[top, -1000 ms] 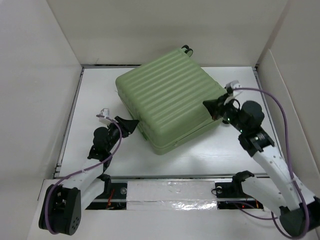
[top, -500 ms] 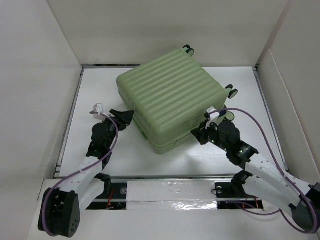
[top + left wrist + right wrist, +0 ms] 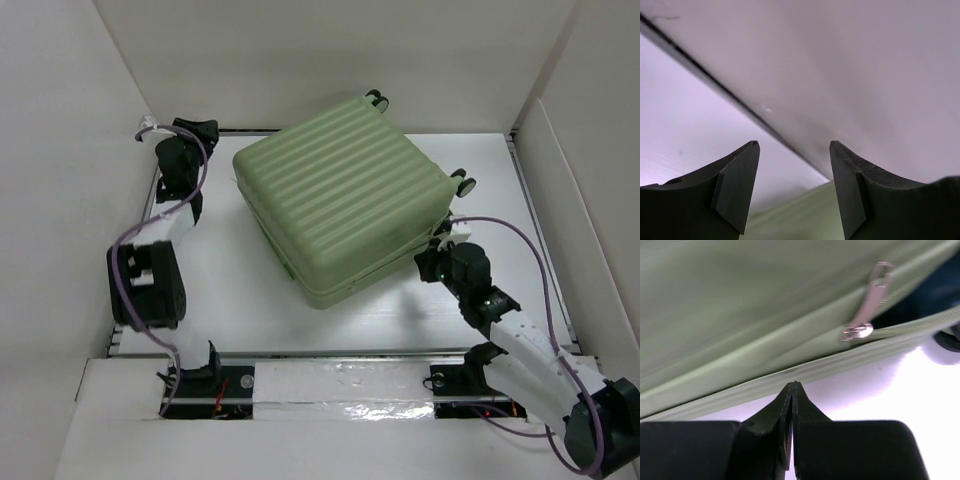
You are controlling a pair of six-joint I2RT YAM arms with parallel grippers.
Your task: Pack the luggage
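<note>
The light green ribbed luggage [image 3: 340, 195] lies partly unzipped and flat in the middle of the table, wheels at its far right. My right gripper [image 3: 432, 262] is shut and empty, its tips just short of the suitcase's near right side. In the right wrist view the tips [image 3: 794, 384] sit below the zipper seam, and a silver zipper pull [image 3: 867, 302] hangs up and to the right. My left gripper [image 3: 208, 130] is open and empty at the far left corner, facing the back wall. In the left wrist view [image 3: 794, 145] a strip of green shell [image 3: 795, 215] shows between its fingers.
White walls enclose the table on the left, back and right. A black-and-white wheel [image 3: 465, 183] sticks out by the right arm, and another wheel [image 3: 376, 99] sits at the back. A dark gap [image 3: 715, 82] runs where the table meets the back wall.
My left arm has swung from the suitcase's near left side up to the far left corner. My right gripper has shifted right along the near right side of the suitcase.
</note>
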